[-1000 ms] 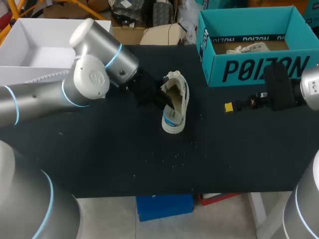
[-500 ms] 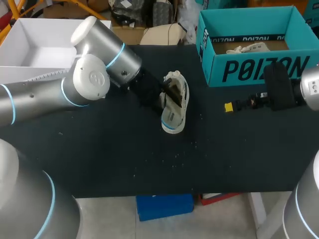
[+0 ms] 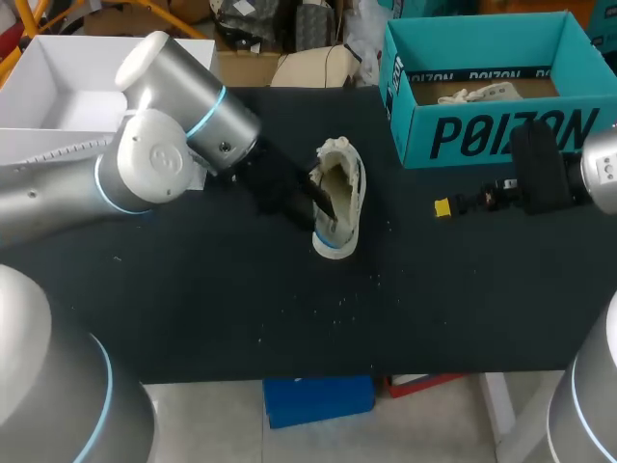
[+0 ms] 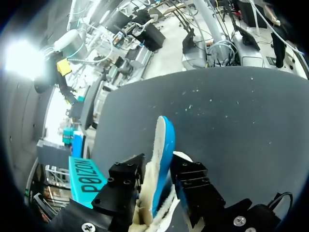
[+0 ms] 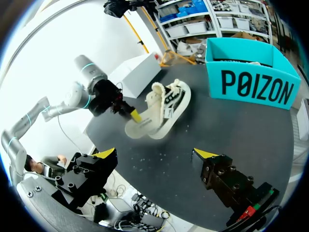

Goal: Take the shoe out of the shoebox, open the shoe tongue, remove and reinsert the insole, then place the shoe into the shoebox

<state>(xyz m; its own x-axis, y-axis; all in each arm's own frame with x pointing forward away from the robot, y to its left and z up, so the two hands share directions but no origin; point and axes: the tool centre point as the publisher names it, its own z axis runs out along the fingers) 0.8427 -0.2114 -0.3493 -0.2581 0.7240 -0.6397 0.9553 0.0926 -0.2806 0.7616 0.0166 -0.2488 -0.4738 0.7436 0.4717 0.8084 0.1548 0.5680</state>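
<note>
**Item:** shoe (image 3: 339, 198), pale, with a blue patch at its near end.
**Location:** it stood on its sole on the dark counter (image 3: 193, 289), opening facing up. It was well apart from the teal shoebox (image 3: 501, 130) at the far right corner.

**Left gripper** (image 3: 318, 198): at the shoe's opening. Its fingers (image 4: 126, 176) were clamped on a thin white-and-blue edge. Whether that edge was side wall or insole could not be told.

**Right gripper** (image 3: 445, 207): hung near the shoebox's front wall. Its fingers (image 5: 104, 154) were apart and held nothing.

**Step in hand (judged):** working the insole at the opening.
**Handling note:**
- The shoe rested on its sole with nothing pinning it, so a hard pull would likely drag it across the counter.
- A slow draw along the shoe's length would suit better.
- The idle right gripper could steady the toe.

**Surroundings:**
- A pale item with laces lay inside the shoebox, its identity unclear.
- White specks (image 3: 333, 307) were scattered on the counter near the front edge.

**Obstruction:** none between shoe and shoebox.
</note>
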